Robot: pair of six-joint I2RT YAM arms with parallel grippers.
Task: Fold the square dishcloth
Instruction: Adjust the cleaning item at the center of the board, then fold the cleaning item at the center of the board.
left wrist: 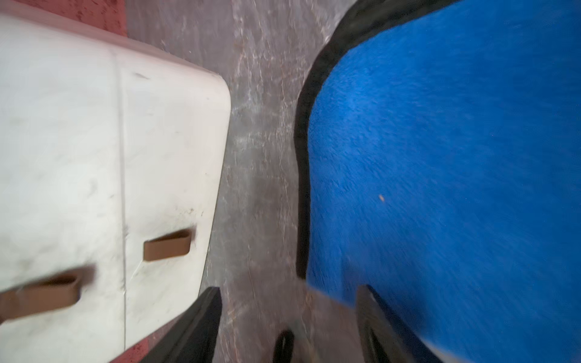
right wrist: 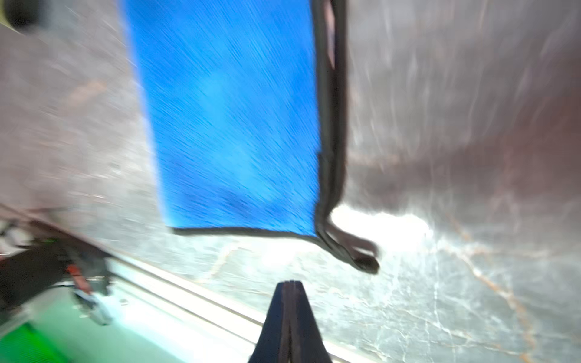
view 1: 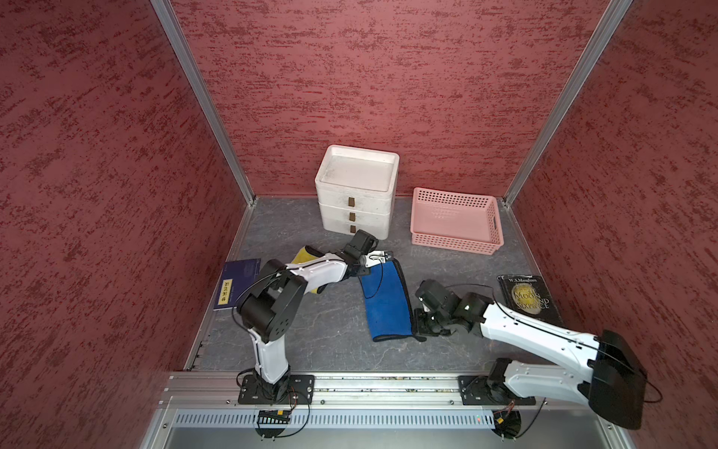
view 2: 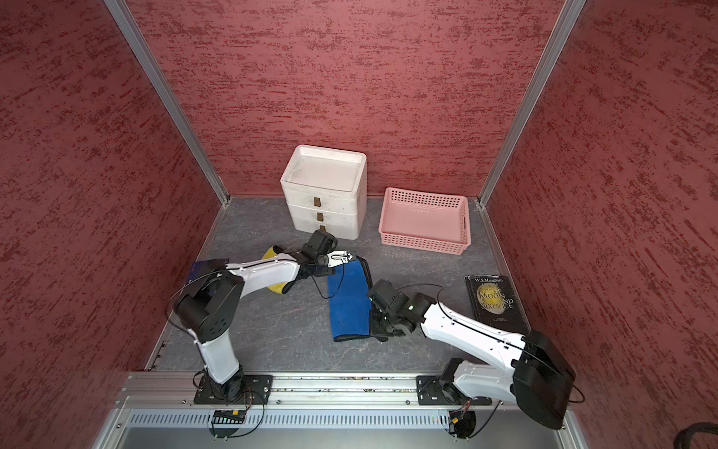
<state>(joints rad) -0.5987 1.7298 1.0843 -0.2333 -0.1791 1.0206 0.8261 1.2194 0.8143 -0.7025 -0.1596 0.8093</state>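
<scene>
The blue dishcloth [view 1: 388, 303] [view 2: 349, 303] with black trim lies on the grey table as a long narrow strip, doubled over lengthwise. My left gripper [view 1: 386, 256] [view 2: 347, 256] hovers at the strip's far end, jaws open. In the left wrist view [left wrist: 287, 301] one finger is over the cloth [left wrist: 440, 157] and the other is toward the white drawers, with nothing gripped. My right gripper [view 1: 421, 330] [view 2: 379, 328] is beside the strip's near right corner. It is shut and empty [right wrist: 290, 286], a short way from the cloth's [right wrist: 226, 125] black corner loop.
A white three-drawer unit [view 1: 355, 194] stands just behind the left gripper. A pink basket [view 1: 454, 221] is at the back right. A dark book [view 1: 530, 299] lies at the right and a blue book [view 1: 233, 283] at the left. A yellow cloth [view 1: 301, 258] shows under the left arm.
</scene>
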